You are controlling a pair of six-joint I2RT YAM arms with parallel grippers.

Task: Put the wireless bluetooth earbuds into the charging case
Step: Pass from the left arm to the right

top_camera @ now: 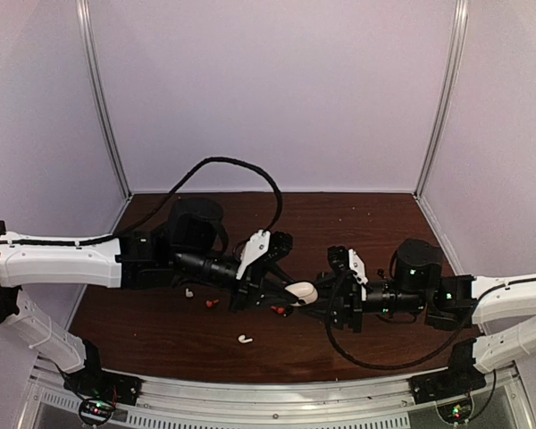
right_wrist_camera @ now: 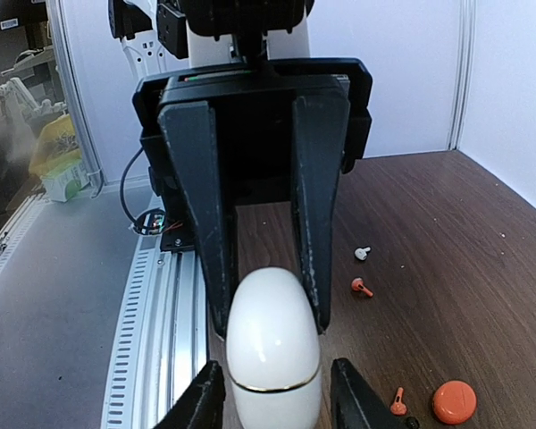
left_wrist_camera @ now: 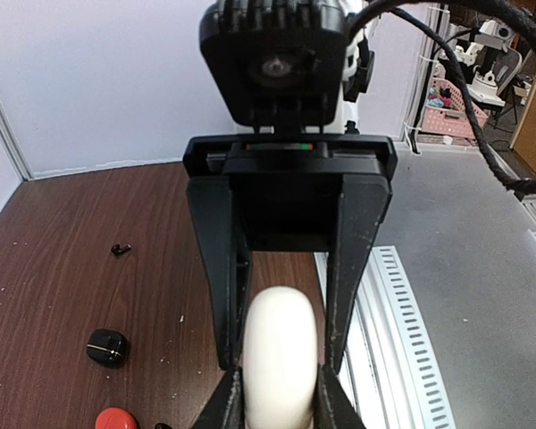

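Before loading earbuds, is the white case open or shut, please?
Shut: the case shows only a thin closed seam, no lid raised.

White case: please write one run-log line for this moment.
left gripper: shut on white case | right gripper: open, flanking it | white earbud, red earbud: loose on table

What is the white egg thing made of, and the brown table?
The white case looks like glossy hard plastic: light glints on it, and a thin gold seam rings it. The table looks like dark wood, maybe only veneer: streaky grain.
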